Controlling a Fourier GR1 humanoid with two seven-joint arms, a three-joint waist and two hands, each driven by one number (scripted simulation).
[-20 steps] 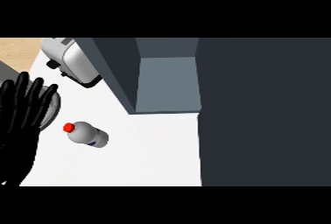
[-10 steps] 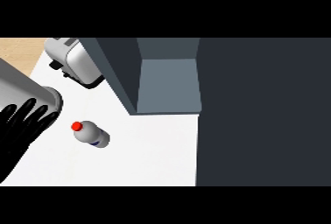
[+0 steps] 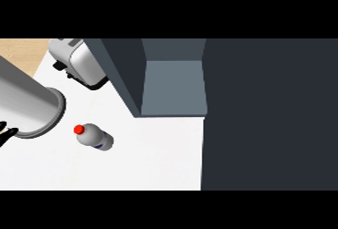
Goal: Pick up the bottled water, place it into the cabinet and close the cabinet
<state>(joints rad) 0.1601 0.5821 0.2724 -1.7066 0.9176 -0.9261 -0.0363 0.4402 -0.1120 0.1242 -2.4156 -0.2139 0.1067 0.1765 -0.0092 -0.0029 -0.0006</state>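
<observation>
You've got the bottle standing untouched on the counter — cabinet open, left hand barely showing, fingers can't tell.

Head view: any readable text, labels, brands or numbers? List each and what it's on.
No readable text anywhere.
Water bottle: a dark patch on its side, maybe a label, too blurred to read.
Toaster and cabinet: no markings visible.

Bright, even light on the white counter, faint shadow under the bottled water, cabinet interior dim
</observation>
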